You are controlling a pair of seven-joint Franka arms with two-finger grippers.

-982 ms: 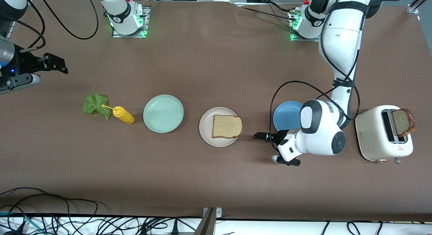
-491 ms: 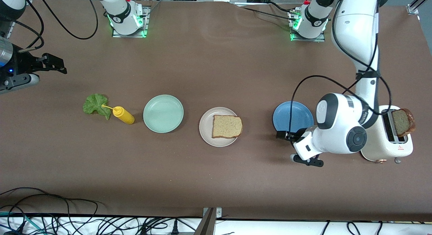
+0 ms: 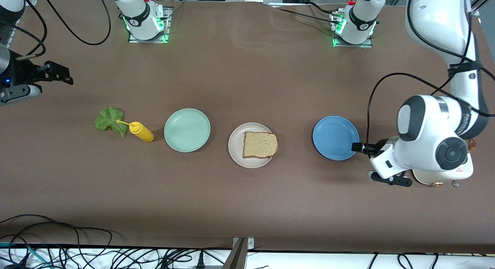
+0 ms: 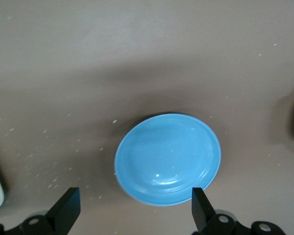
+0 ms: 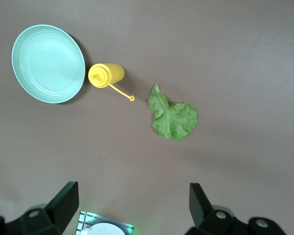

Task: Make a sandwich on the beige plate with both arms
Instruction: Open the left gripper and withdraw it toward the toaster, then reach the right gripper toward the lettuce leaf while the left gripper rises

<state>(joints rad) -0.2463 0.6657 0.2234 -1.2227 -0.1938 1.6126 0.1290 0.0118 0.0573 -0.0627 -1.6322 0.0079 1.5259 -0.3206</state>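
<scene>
The beige plate (image 3: 236, 145) sits mid-table with one brown bread slice (image 3: 260, 144) lying flat on it, overhanging the rim toward the left arm's end. The green lettuce leaf (image 3: 110, 120) (image 5: 173, 117) lies on the table toward the right arm's end, beside the yellow bottle. My left gripper (image 3: 359, 147) (image 4: 134, 208) is open and empty, hovering at the blue plate's edge. My right gripper (image 3: 64, 76) (image 5: 132, 201) is open and empty, high over the table's edge at the right arm's end, with the lettuce in its wrist view.
A mint-green plate (image 3: 187, 130) and a yellow squeeze bottle (image 3: 142, 132) lie between the lettuce and the beige plate. A blue plate (image 3: 335, 137) (image 4: 167, 159) is empty. A white toaster (image 3: 464, 174) is mostly hidden under the left arm's wrist.
The left arm has swung away from the beige plate, past the blue plate toward its own end, and now covers the toaster. The right gripper has drifted slightly outward.
</scene>
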